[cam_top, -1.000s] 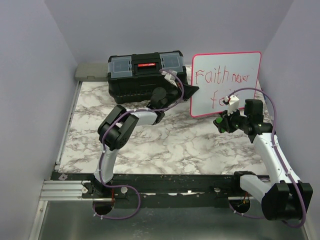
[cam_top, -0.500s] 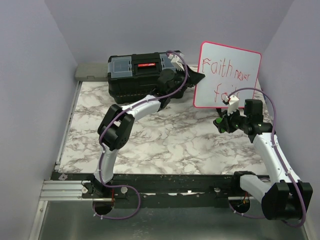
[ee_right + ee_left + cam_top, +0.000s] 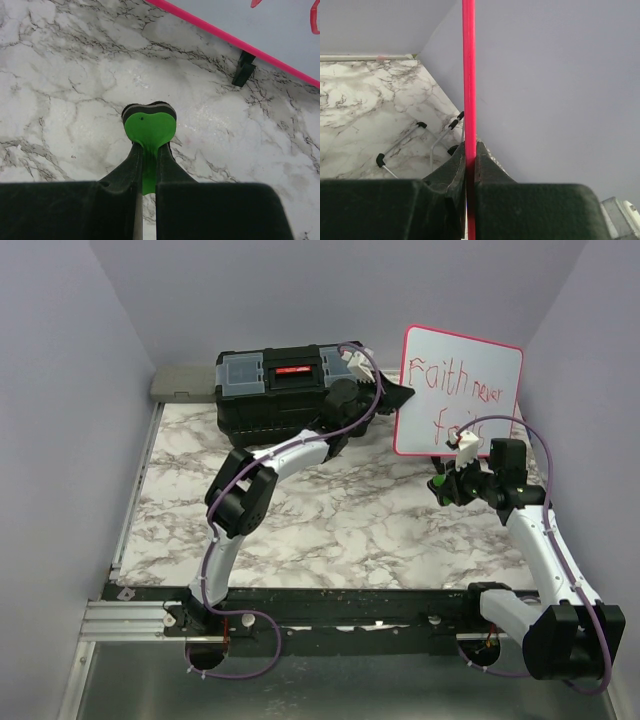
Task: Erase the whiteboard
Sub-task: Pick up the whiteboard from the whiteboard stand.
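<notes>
Altogether one whiteboard (image 3: 460,390), one black toolbox (image 3: 285,390) and one green heart-shaped eraser (image 3: 149,127) are on show, along with two arms, each ending in one pincer.

The whiteboard is at the back right of the marble worktop (image 3: 340,530), just right of the toolbox. It stands roughly upright with its face to the overhead camera, and it is skewed, so its top edge slopes down to the right. The left pincer (image 3: 400,395) is clamped on the pink-red rim at the board's left edge. In the left wrist view that rim runs edge-on as a single red line straight into the closed fingers.

The right pincer (image 3: 148,150) is pressed together on the lower point of the eraser and holds it well above the worktop, in front of the board's lower edge and apart from it.

Three red handwritten words are on the board: "Faith never" on the upper line and a third word below. The right arm's wrist and its purple cable hide that word's ending and the board's lower right corner.

One small black foot (image 3: 244,67) shows under the rim in the right wrist view. Whether it touches the worktop cannot be told.

Two thin wire legs (image 3: 415,142) with black tips lie on the marble in the left wrist view, and what they belong to is unclear.
</notes>
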{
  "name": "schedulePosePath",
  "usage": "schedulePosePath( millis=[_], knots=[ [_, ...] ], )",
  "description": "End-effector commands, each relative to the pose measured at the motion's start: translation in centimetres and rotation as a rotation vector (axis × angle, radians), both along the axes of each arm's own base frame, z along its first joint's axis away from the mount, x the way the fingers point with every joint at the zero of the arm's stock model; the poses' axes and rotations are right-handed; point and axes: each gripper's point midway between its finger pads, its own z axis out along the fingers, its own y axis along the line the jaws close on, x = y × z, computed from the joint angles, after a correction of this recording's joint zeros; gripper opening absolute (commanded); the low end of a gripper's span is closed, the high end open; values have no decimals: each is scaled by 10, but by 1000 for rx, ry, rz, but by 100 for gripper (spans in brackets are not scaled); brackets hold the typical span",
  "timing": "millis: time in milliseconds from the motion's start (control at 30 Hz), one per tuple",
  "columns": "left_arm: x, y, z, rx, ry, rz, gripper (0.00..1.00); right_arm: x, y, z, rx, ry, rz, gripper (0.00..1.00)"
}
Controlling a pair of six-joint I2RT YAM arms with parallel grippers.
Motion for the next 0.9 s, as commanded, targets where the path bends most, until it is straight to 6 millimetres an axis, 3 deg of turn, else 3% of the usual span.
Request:
schedulePosePath(
  millis=[0, 367, 633, 867],
  knots=[
    [-17, 15, 63, -150, -180, 6, 0, 0, -1, -1, 4, -2, -1, 1],
    [-27, 34, 36, -161, -238, 77, 0, -1, 1, -3, 9, 7, 6, 1],
    [-19, 26, 45, -47, -376, 44, 0, -1, 1, -5, 9, 17, 9, 1],
    [-14, 25, 24, 43, -454, 26, 0, -1, 1, -8, 9, 28, 8, 1]
  ],
)
